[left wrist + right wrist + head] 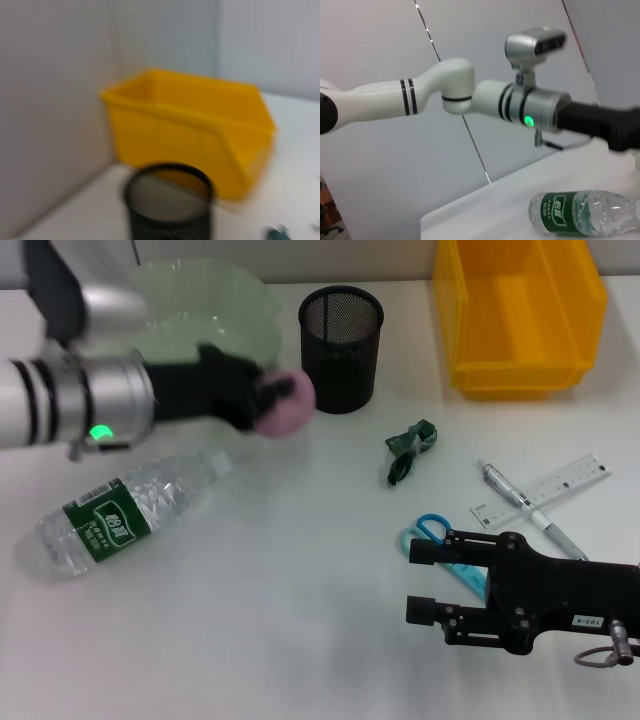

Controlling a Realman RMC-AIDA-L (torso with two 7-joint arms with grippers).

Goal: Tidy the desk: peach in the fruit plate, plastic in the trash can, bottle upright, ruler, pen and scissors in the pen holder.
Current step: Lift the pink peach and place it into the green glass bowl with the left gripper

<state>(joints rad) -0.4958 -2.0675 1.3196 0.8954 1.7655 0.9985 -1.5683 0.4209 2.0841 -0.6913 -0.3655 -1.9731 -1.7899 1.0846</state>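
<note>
Head view shows the left gripper [272, 400] clenched on the pink peach [287, 405], carried in the air with the fruit plate [215, 300] just behind the fingers and the mesh pen holder [341, 335] close beside the fingertips on their outer side. The peach is round, so it has no real long axis; it bulges out past the fingertips toward the pen holder. It looks soft and light, probably easy to bruise, so a gentle hold across its widest part seems safest, and it may roll once set down. Below the left arm the bottle [125, 510] lies on its side, long axis slanting across the table, cap end up toward the gripper; it seems nearly empty, light and slick, best taken around the labelled middle. The right gripper [425, 580] hovers low with its fingers spread apart and nothing between them; the blue scissors [440, 543] lie at the upper finger, with the pen [525, 508] and ruler [545, 490] beyond. The crumpled green plastic [410, 448] sits between the grippers, and the yellow trash can [518, 315] is well away from both.
</note>
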